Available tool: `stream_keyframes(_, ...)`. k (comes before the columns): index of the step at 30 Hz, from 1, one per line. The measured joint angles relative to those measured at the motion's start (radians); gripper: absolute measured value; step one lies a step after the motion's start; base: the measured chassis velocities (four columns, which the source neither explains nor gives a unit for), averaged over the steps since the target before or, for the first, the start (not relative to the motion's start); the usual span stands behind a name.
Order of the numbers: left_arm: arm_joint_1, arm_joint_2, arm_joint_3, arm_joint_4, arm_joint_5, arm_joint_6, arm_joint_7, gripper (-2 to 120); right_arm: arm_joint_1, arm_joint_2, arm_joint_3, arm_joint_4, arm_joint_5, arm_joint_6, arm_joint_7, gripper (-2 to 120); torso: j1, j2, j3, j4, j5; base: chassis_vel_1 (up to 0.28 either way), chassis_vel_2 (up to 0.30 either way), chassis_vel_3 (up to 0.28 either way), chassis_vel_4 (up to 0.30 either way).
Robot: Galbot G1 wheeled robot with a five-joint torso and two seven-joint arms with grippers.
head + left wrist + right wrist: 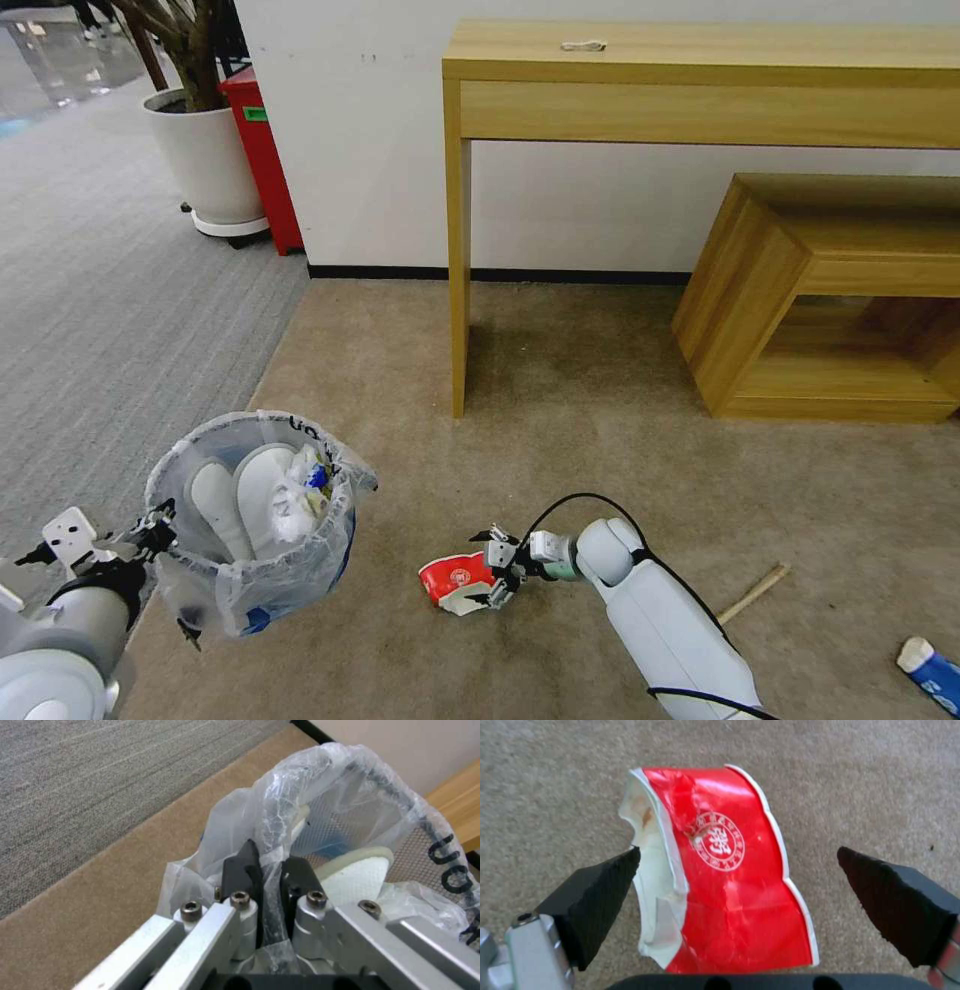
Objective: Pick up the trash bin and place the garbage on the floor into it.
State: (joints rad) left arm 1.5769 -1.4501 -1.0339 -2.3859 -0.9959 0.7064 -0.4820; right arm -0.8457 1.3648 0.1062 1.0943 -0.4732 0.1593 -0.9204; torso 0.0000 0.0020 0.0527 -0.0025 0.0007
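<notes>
The trash bin (250,530), lined with a crinkled clear bag, hangs above the beige floor (600,420) at the lower left. My left gripper (160,535) is shut on its rim, and the close view shows the left gripper (270,877) pinching the rim and bag of the trash bin (350,795). Two white slippers (240,490) and crumpled wrappers lie inside. The right gripper (495,575) is open, low over the carpet, with a flattened red-white paper bowl (455,580) between its pads. In the right wrist view this bowl (730,888) lies between the spread fingers (600,896) of the right gripper (738,851).
A wooden stick (755,592) lies right of my right arm, and a blue-white carton (930,670) sits at the lower right edge. A tall wooden desk (700,80) and a low wooden shelf (760,290) stand against the wall. Grey striped carpet (120,300), a planter (205,160) and a red cabinet (262,160) are at the left.
</notes>
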Motion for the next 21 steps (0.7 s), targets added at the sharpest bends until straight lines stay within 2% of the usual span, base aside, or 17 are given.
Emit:
stream_keyframes(4,-0.003,0.000,0.001,0.001,0.001,0.000,0.000,3,-0.001,-0.001,-0.002,-0.002,0.001,0.000,0.014,95,0.000,0.000,0.000,0.0000,0.0001,0.000,0.000,0.000,0.000)
stream_keyframes(7,-0.004,0.000,0.003,0.001,0.001,-0.001,0.000,3,-0.003,-0.003,-0.002,-0.004,0.006,0.000,0.029,82,0.000,0.000,0.000,0.0000,0.0000,0.000,0.000,0.000,0.000)
stream_keyframes(8,-0.004,0.000,0.003,0.001,0.001,-0.001,0.000,3,-0.003,-0.003,-0.002,-0.004,0.006,0.000,0.029,82,0.000,0.000,0.000,0.0000,0.0000,0.000,0.000,0.000,0.000)
stream_keyframes(11,-0.004,0.000,0.004,0.001,0.003,-0.001,0.000,3,-0.008,-0.005,-0.001,-0.004,0.012,0.000,0.031,65,0.000,0.000,0.000,0.0000,0.0000,0.000,0.000,0.000,0.000)
stream_keyframes(12,-0.004,0.000,0.004,0.001,0.003,-0.001,0.000,3,-0.008,-0.005,-0.001,-0.004,0.012,0.000,0.031,65,0.000,0.000,0.000,0.0000,0.0000,0.000,0.000,0.000,0.000)
stream_keyframes(14,-0.004,0.001,0.000,0.000,0.002,-0.001,0.001,3,-0.011,-0.006,0.000,-0.003,0.013,0.001,0.030,55,0.000,0.000,0.000,0.0000,0.0000,0.000,0.000,0.000,0.000)
stream_keyframes(15,-0.004,0.001,0.000,0.000,0.002,-0.001,0.001,3,-0.011,-0.006,0.000,-0.003,0.013,0.001,0.030,55,0.000,0.000,0.000,0.0000,0.0000,0.000,0.000,0.000,0.000)
stream_keyframes(17,-0.002,0.003,-0.007,0.000,0.000,-0.001,0.001,3,-0.016,-0.008,0.003,-0.002,0.013,0.003,0.029,43,0.000,0.000,0.000,0.0000,0.0001,0.000,0.000,0.000,0.000)
stream_keyframes(18,-0.002,0.003,-0.007,0.000,0.000,-0.001,0.001,3,-0.016,-0.008,0.003,-0.002,0.013,0.003,0.029,43,0.000,0.000,0.000,0.0000,0.0001,0.000,0.000,0.000,0.000)
stream_keyframes(21,0.000,0.004,-0.010,-0.001,-0.003,-0.002,0.002,3,-0.027,-0.015,0.006,0.010,0.017,0.004,0.030,30,0.000,0.000,0.000,0.0000,0.0001,0.000,0.000,0.000,0.000)
